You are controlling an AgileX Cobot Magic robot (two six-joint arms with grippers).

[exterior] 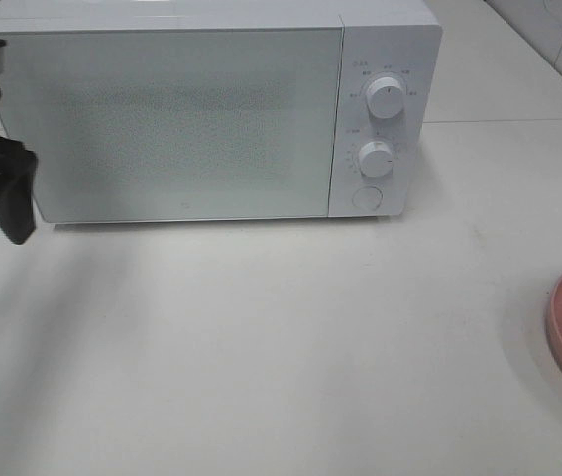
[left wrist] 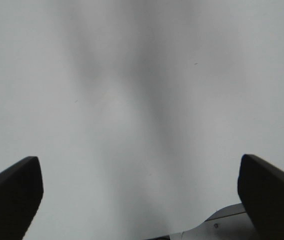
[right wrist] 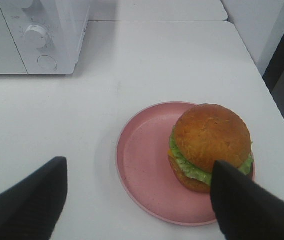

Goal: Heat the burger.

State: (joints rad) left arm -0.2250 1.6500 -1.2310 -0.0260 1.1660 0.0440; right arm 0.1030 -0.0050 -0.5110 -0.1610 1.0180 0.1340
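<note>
Two claws stand wide and empty: the left claw (left wrist: 140,192) beside the shut microwave (exterior: 201,109), the right claw (right wrist: 136,200) over the burger (right wrist: 211,146) on its pink plate (right wrist: 142,165). Nothing is started; next, the door must be opened.

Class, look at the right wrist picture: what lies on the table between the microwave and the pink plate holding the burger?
Nothing: between the microwave and the pink plate with the burger there is only bare white table, shown in the right wrist view.
</note>
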